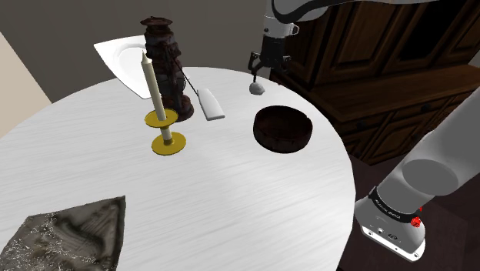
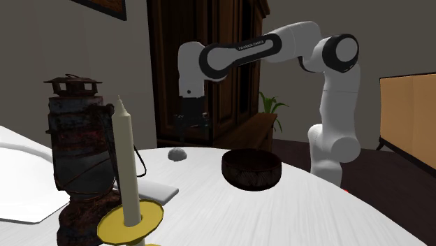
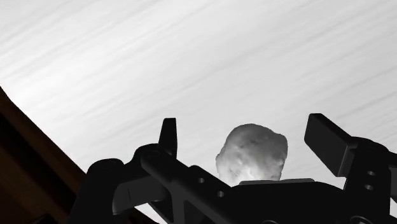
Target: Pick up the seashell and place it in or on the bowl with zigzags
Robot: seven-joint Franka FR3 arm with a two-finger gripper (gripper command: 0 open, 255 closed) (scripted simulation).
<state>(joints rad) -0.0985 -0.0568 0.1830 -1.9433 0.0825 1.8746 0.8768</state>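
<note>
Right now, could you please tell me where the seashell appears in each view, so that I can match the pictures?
Shoulder view: the pale seashell lies near the white table's far edge, under the end effector, beyond the dark bowl.
Second exterior view: seashell near the middle, left of the bowl, below the end effector.
Wrist view: seashell between the open fingers, untouched.
Shared landmark: the end effector above it.
</note>
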